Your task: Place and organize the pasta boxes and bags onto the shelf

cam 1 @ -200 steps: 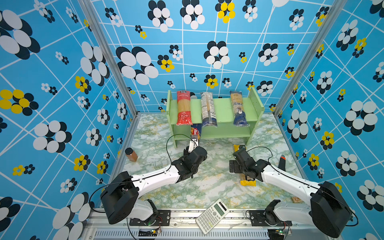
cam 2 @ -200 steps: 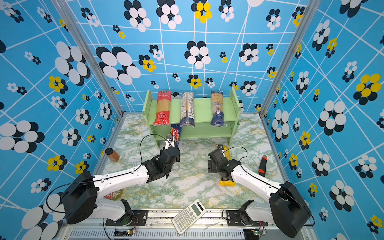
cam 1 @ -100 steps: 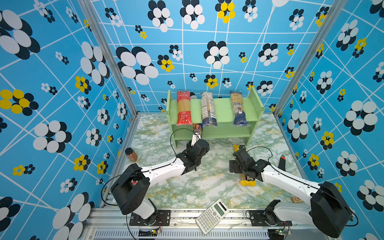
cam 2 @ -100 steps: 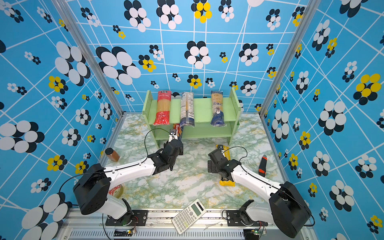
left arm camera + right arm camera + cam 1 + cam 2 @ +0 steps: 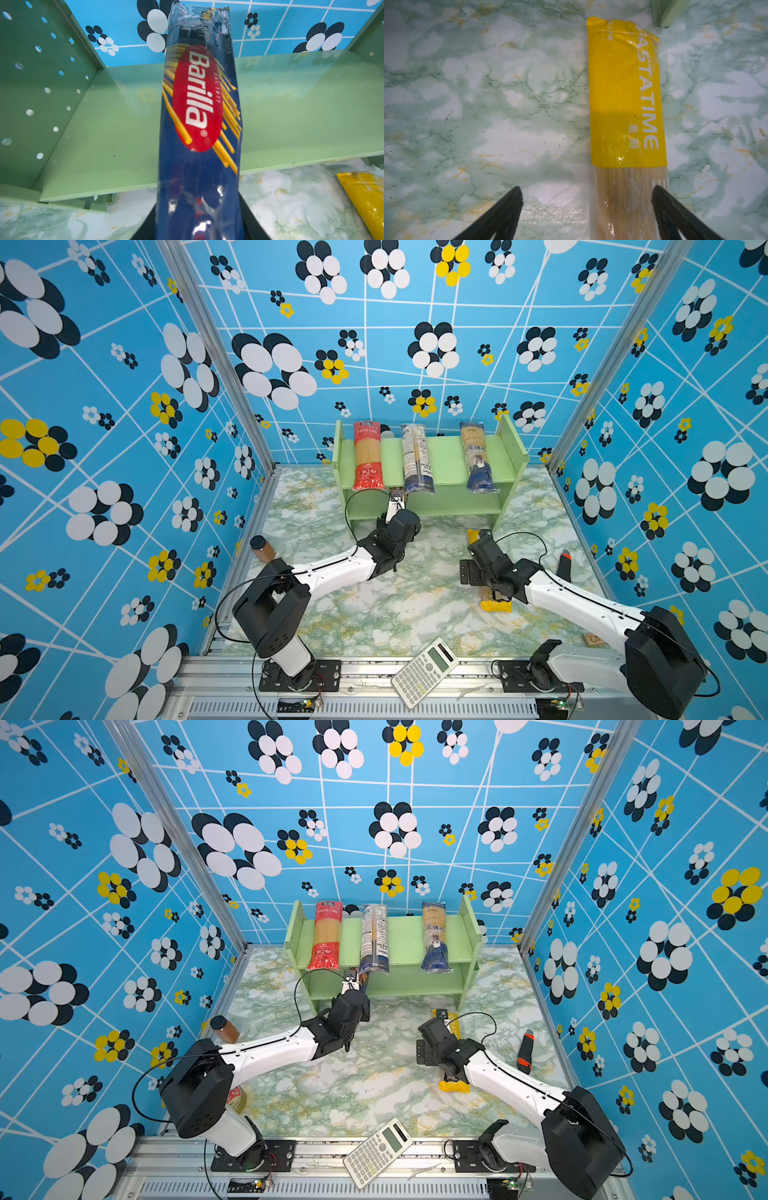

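The left gripper [image 5: 395,504] is clamping the near end of the dark blue Barilla pack [image 5: 199,116], and you are seeing that pack running lengthwise from the jaws into the lower tier of the light-green shelf [image 5: 449,456], toward the shelf's left half; whether it is touching the lower board you cannot tell. The right gripper [image 5: 586,199] is hovering low over the marble tabletop [image 5: 395,614] with its jaws standing wide apart and holding nothing. The yellow PASTATIME bag [image 5: 623,99] is lying flat on the tabletop between those jaws, closer to one finger, and its far end is sitting near the shelf's right foot. On the top tier you are finding three packs lying front to back with their near ends overhanging the front edge: the red-ended bag [image 5: 368,456] at the left, the clear/navy bag [image 5: 417,460] just beside it, and the yellow-navy bag [image 5: 478,458] well apart toward the right. A white calculator [image 5: 424,672] is resting on the front rail, and a brown jar [image 5: 261,548] is standing at the tabletop's left edge.
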Action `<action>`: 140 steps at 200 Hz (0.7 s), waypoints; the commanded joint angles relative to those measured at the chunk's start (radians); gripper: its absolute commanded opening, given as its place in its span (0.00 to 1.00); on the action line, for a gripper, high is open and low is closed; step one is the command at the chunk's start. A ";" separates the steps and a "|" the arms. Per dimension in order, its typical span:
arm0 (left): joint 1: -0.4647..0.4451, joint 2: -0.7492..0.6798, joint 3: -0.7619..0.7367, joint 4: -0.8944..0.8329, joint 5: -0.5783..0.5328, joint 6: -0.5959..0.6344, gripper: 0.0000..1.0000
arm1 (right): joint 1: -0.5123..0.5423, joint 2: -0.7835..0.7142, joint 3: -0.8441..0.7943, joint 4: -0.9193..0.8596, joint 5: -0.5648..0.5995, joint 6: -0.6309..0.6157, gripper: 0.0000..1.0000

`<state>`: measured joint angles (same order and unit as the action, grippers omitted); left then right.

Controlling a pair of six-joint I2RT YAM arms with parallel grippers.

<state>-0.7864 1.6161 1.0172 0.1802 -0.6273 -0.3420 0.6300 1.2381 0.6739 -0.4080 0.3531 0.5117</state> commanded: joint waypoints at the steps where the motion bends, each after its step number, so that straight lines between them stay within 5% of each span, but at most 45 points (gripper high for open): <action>1: 0.015 -0.004 0.069 0.173 -0.051 0.024 0.00 | -0.010 -0.014 0.001 -0.014 0.006 -0.009 0.99; 140: 0.034 0.031 0.073 0.203 -0.116 0.043 0.00 | -0.010 -0.008 0.002 -0.016 0.001 -0.019 0.99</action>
<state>-0.7647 1.6558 1.0298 0.2379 -0.6704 -0.3187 0.6266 1.2381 0.6739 -0.4080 0.3531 0.5076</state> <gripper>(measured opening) 0.400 0.991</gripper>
